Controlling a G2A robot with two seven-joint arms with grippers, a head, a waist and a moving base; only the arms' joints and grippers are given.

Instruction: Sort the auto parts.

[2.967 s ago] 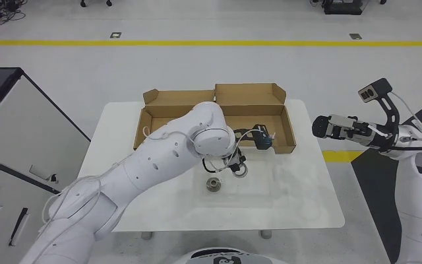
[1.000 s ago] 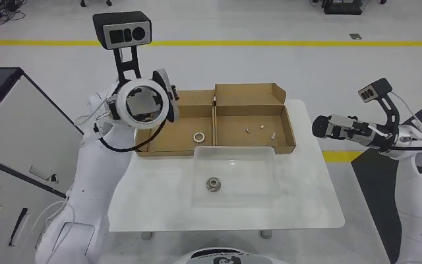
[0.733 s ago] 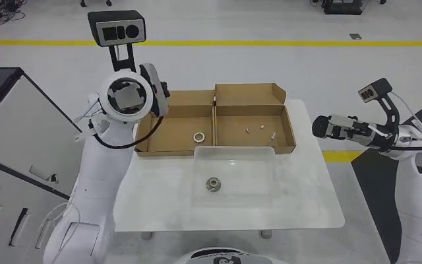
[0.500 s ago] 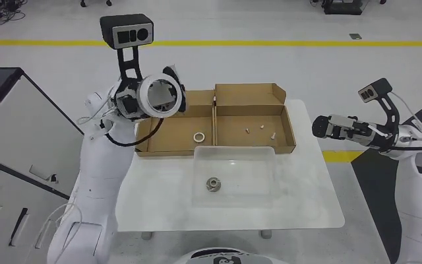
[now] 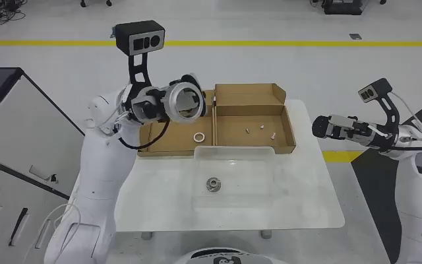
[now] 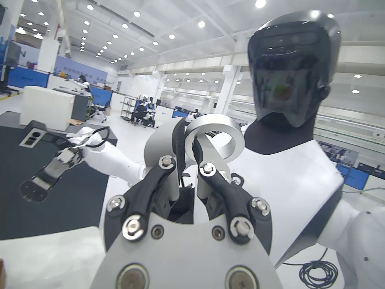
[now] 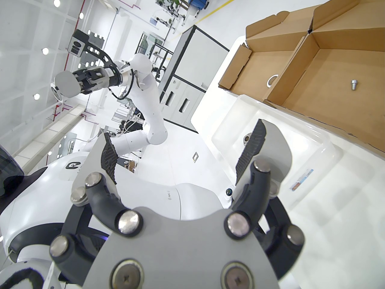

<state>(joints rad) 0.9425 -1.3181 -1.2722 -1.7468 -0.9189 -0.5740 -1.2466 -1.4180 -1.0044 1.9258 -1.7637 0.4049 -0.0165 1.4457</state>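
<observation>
My left gripper (image 6: 187, 148) is shut on the rim of a silver metal ring (image 6: 213, 139), held high in the air. From above, that ring (image 5: 196, 105) and left gripper (image 5: 170, 103) hang over the left cardboard box (image 5: 165, 142), which holds a white ring (image 5: 198, 137). The right cardboard box (image 5: 280, 142) holds small bolts (image 5: 272, 136). A metal flanged part (image 5: 212, 184) lies in the clear tray (image 5: 257, 155). My right gripper (image 7: 182, 135) is open and empty, and stands off the table's right edge (image 5: 318, 127).
The white table (image 5: 303, 198) has bare surface to the right of and in front of the tray. Box flaps (image 5: 178, 98) stand up along the far side. A light grey cabinet (image 5: 26, 125) is to the left of the table.
The left arm rose from the tray area with the ring. Over the last second it swung right, over the left box. The right arm stayed still.
</observation>
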